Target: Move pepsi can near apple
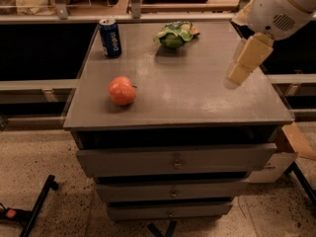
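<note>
The pepsi can is dark blue with a silver top and stands upright at the back left corner of the grey cabinet top. The apple is orange-red and lies near the front left of the top, well in front of the can. My gripper hangs from the white arm above the right side of the top, far to the right of both the can and the apple. It holds nothing that I can see.
A green leafy item lies at the back middle of the top. The cabinet has several drawers below. A cardboard box stands at the right on the floor. A black stand leg lies at the lower left.
</note>
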Tool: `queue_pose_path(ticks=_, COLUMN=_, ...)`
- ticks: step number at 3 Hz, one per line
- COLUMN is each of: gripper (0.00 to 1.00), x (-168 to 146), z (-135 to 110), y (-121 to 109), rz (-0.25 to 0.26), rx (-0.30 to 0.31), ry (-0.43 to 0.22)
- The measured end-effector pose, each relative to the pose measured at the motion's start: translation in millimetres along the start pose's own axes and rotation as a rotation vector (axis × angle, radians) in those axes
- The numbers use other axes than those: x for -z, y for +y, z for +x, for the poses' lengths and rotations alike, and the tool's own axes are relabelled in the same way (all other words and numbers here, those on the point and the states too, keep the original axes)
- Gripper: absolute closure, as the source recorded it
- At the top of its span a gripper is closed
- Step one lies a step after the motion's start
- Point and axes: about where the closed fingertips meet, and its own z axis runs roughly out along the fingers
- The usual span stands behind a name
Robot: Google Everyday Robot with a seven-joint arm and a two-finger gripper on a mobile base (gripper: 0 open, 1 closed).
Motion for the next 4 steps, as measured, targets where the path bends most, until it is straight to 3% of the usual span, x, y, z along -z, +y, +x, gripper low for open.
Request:
queue_pose_path(ticks=1, gripper=0.00, x=-18, z=-27, y=-29, rz=0.012, rx=-0.038, ry=-0.125)
queue_pose_path(ticks=3, gripper=0.00, x=-61, z=-90, y=-59, rz=0.041, rx=-0.075, ry=-0.341)
queue_pose_path(ticks=4, gripper=0.00, x=-89, z=-130, y=-74, rz=0.095, rx=-0.075, ry=-0.420)
